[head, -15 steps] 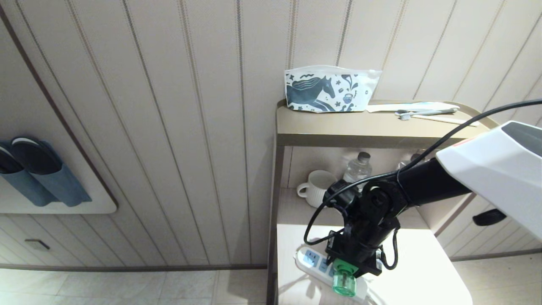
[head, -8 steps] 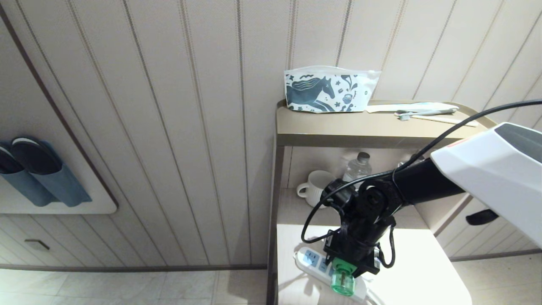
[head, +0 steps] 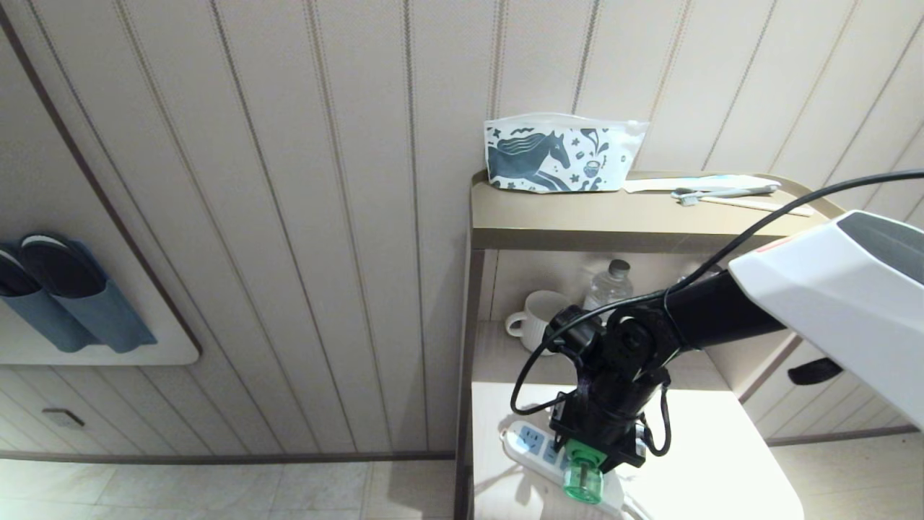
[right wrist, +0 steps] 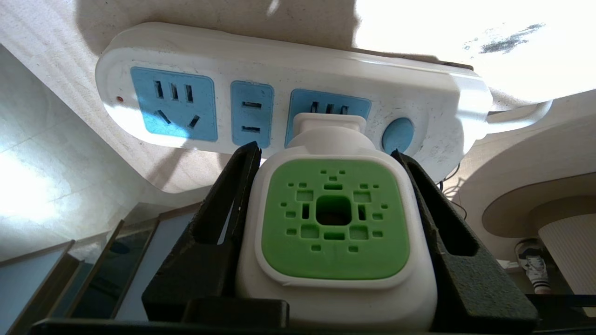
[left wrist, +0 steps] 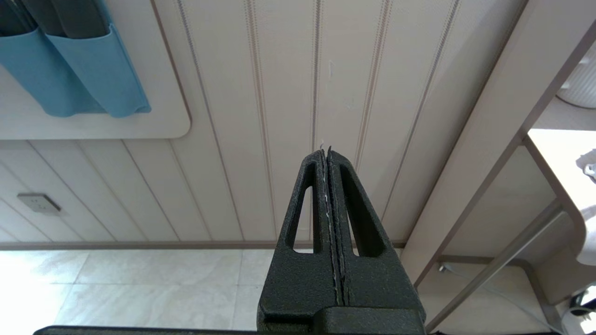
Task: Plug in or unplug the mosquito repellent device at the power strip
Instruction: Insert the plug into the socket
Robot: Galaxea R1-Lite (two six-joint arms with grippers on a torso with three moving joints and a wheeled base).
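The mosquito repellent device (right wrist: 333, 218), white with a green vented face, sits between the fingers of my right gripper (right wrist: 324, 150), which is shut on its sides. Its white plug end meets the socket face beside the round blue button (right wrist: 397, 135) of the power strip (right wrist: 279, 60); the pins are hidden. In the head view the right gripper (head: 599, 448) points down over the power strip (head: 523, 440) at the table's front left, with the device's (head: 583, 480) clear green bottle sticking out toward me. The left gripper (left wrist: 326, 151) hangs shut and empty by the wall.
The strip lies on a pale table (head: 722, 462) close to its left edge. A white mug (head: 538, 318) and a water bottle (head: 610, 285) stand on the shelf behind. A horse-print pouch (head: 563, 152) and a toothbrush (head: 722, 191) lie on the top shelf. Slippers (head: 65, 289) hang on the wall.
My right arm has edged slightly left with the device still in its grip. The power strip and the left gripper have not moved.
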